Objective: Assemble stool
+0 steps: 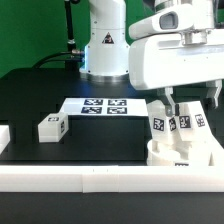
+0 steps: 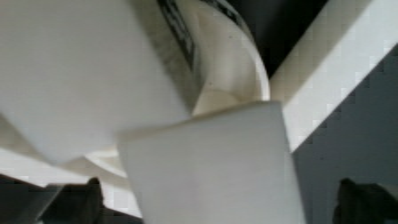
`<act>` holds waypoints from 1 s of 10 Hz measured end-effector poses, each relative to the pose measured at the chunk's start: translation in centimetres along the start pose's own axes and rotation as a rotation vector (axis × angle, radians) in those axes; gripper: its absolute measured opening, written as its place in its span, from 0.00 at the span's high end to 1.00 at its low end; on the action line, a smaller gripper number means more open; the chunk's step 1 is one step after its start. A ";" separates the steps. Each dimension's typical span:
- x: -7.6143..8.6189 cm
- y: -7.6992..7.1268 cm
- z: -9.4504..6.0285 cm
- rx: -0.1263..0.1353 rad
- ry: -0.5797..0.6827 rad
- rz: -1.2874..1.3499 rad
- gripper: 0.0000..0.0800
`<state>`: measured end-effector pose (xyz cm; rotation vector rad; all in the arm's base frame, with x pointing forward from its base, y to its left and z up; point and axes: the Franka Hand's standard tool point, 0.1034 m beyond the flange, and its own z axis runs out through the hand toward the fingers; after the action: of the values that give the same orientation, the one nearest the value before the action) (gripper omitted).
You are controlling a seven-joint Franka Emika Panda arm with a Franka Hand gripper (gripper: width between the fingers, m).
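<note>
Wrist view blurred; legs and seat still identifiable there. Hand [image 1: 190,99] spread wide just above upright legs [image 1: 178,124] on seat [image 1: 182,153]; contact indiscernible.

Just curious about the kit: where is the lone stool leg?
The lone leg lies at the exterior view's left on the black table, just left of the marker board, apart from the seat.

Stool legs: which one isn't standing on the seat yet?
The leg lying alone on the black table at the exterior view's left, near the marker board. The other legs stand upright on the seat.
</note>
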<state>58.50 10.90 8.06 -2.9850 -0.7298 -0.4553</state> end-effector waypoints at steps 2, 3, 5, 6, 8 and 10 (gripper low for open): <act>-0.1 0.0 0.2 0.001 -0.003 0.001 0.22; -0.2 -0.1 0.2 0.001 -0.004 0.001 0.44; -0.2 0.0 0.2 0.001 -0.004 0.000 0.58; -0.2 0.1 0.2 0.000 -0.004 0.009 0.58; -0.2 0.1 0.2 0.000 -0.004 0.043 0.58; -0.2 -0.1 0.3 0.004 -0.006 0.229 0.58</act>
<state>58.40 10.94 7.77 -3.0170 -0.3801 -0.4307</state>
